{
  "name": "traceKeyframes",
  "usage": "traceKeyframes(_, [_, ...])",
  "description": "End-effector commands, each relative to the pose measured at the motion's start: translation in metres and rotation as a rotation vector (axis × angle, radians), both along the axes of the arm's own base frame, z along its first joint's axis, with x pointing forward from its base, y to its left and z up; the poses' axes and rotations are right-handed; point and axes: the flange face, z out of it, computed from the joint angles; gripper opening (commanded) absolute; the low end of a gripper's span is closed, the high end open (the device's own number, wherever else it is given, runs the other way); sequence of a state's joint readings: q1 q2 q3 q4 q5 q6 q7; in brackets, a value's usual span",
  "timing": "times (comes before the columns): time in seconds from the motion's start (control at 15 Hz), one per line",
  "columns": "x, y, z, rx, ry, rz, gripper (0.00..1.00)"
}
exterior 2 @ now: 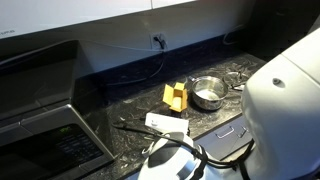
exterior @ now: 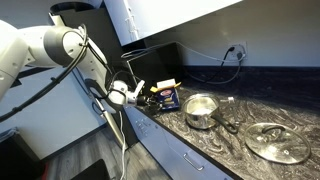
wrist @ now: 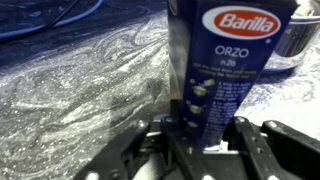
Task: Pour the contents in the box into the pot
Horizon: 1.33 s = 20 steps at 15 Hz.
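The box (wrist: 228,60) is seen upright on the counter (wrist: 80,80), beside the pot (exterior: 201,110), with the claw (wrist: 205,140) clamped around its base. Nothing appears poured; lifting and tipping over the pot are judged to remain.

Kitchen: marbled dark countertop (exterior: 215,140), cabinets, black appliance (exterior 2: 40,125).
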State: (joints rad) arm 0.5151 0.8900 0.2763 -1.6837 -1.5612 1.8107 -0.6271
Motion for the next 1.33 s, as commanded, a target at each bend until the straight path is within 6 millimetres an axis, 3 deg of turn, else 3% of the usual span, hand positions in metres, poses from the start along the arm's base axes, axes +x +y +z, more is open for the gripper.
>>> traceKeyframes(0.0, [-0.013, -0.022, 0.047, -0.026, 0.013, -0.077, 0.13])
traceKeyframes(0.6, [-0.007, -0.094, 0.122, 0.122, 0.108, -0.277, 0.13])
traceKeyframes(0.93, [0.006, -0.116, 0.142, 0.277, 0.189, -0.308, 0.13])
traceKeyframes(1.27, [0.018, -0.131, 0.144, 0.466, 0.293, -0.272, 0.13])
